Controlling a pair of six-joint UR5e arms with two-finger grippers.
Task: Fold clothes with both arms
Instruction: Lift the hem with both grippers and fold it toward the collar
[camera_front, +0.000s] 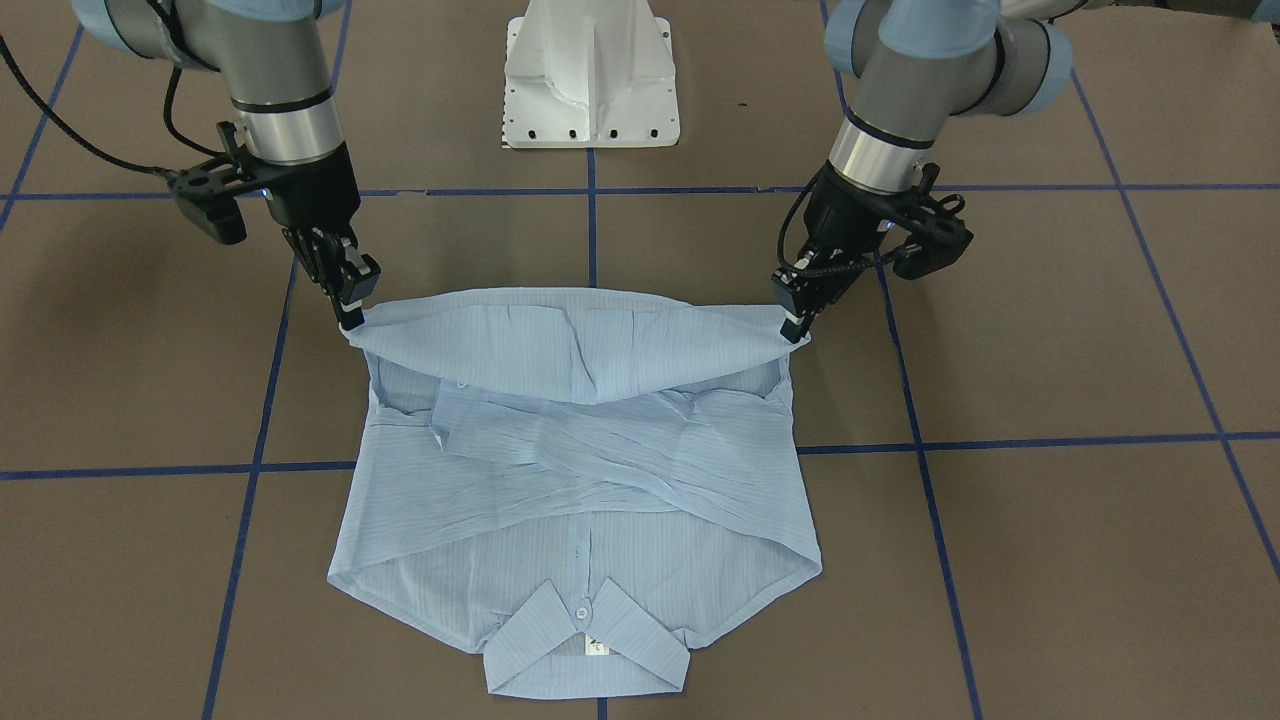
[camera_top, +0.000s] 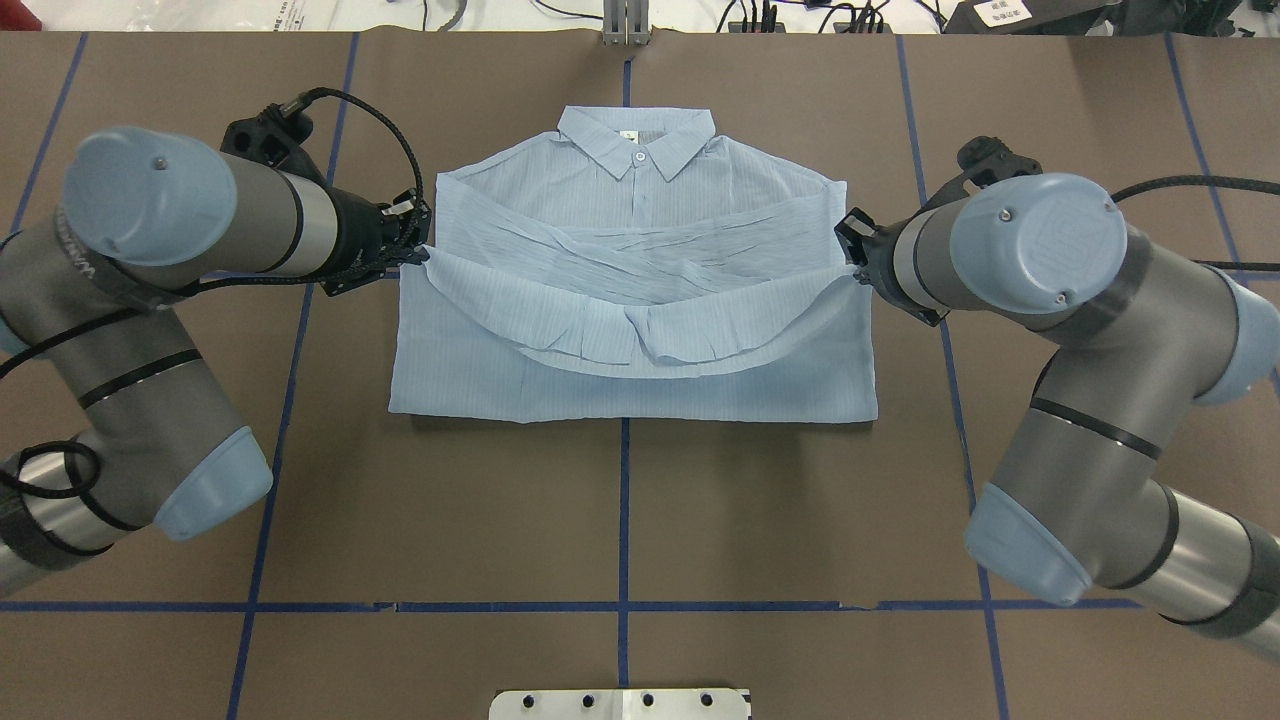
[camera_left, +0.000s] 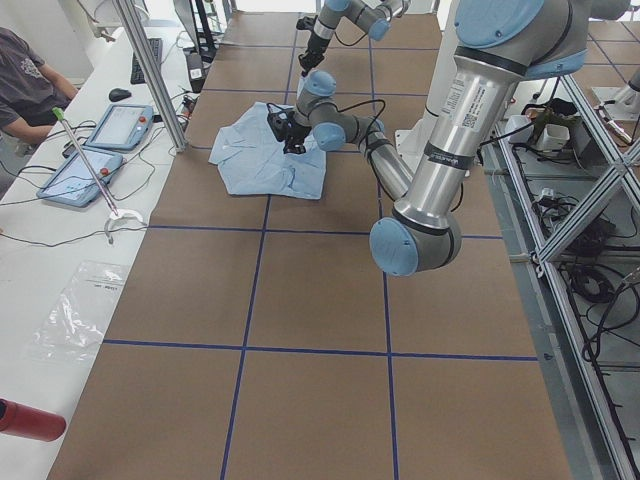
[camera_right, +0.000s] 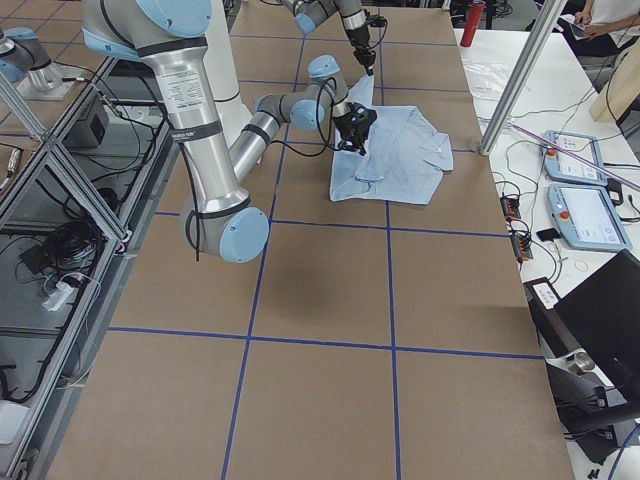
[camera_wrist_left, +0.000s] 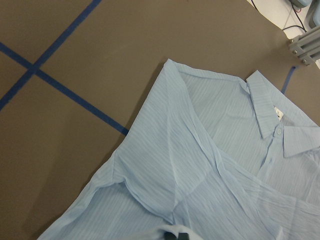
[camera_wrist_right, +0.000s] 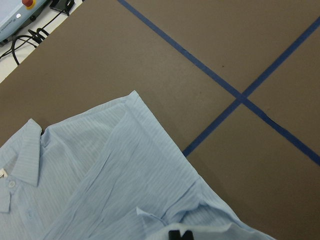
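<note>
1. Shirt (camera_top: 640, 215): mid tabletop (camera_top: 620, 500), collar (camera_top: 637, 140) toward the edge opposite the robot, hem (camera_top: 640, 325) held up.
2. Left hand (camera_front: 795, 322), right hand (camera_front: 350, 315): each apparently pinching one hem corner; collar lies straight beyond both.

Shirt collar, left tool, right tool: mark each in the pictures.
collar (camera_front: 535, 640), front-facing view, its view-left flap.
left tool (camera_front: 795, 325), front-facing view, midway between fingertips pinching the shirt (camera_front: 600, 470).
right tool (camera_front: 350, 318), front-facing view, midway between its fingertips.
</note>
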